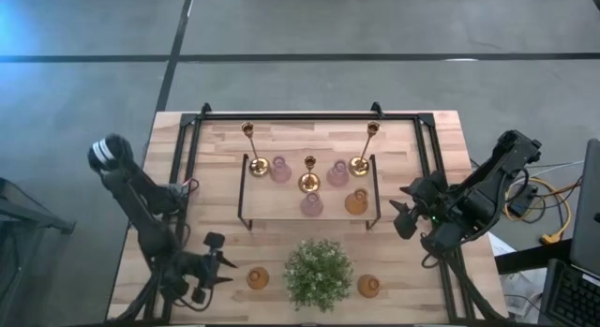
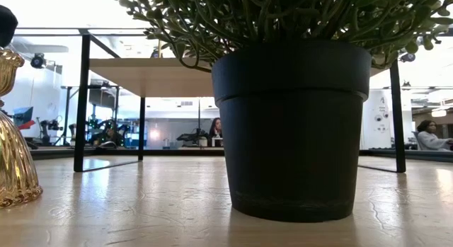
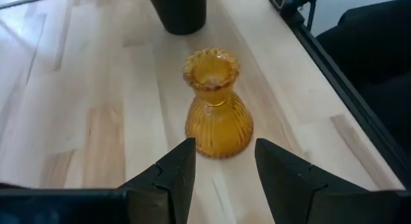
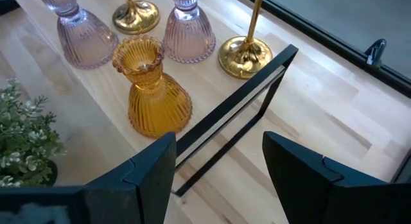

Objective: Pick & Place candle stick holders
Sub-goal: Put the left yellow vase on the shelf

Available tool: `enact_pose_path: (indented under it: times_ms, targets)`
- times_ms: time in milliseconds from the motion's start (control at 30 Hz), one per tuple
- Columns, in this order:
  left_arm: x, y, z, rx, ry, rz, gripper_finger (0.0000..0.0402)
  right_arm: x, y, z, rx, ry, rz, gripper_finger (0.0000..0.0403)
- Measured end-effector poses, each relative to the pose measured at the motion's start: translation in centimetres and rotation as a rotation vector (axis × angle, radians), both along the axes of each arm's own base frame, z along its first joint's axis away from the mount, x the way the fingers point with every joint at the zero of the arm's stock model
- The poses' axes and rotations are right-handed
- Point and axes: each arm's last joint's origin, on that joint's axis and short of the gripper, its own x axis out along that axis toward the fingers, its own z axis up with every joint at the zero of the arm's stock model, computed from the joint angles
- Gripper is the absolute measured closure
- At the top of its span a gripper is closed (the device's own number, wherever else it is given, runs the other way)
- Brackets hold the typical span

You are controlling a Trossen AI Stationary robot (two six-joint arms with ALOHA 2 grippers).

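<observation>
The left pincer stands open just short of a ribbed amber glass holder – flared rim, squat belly – left of the potted plant on the pale wooden desk. The right pincer gapes empty near another amber holder on the low shelf behind the plant.

Upright brass, pink and amber holders across the wooden table
</observation>
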Motion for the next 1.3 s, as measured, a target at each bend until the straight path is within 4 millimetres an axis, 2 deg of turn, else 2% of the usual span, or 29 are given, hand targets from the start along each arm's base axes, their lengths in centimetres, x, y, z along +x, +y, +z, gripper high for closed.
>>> enact_pose_path:
  times_ms: [367, 733, 1100, 1300]
  targets:
    - [1.0, -0.8, -1.3, 0.060, -0.107, 0.104, 0.0230, 0.0, 0.0, -0.5, -0.007, 0.006, 0.000, 0.0177]
    - [2.3, -0.8, -1.7, -0.014, -0.095, 0.152, 0.0146, 0.1, 0.1, -0.7, -0.011, 0.010, 0.002, 0.0177]
    - [4.0, -0.7, -3.3, -0.037, -0.037, 0.173, 0.0147, 0.1, 0.0, -0.6, -0.023, 0.001, 0.004, 0.0177]
    - [4.9, -1.2, -3.6, -0.075, -0.048, 0.115, 0.0149, 0.1, 0.0, -0.6, -0.025, 0.003, 0.007, 0.0177]
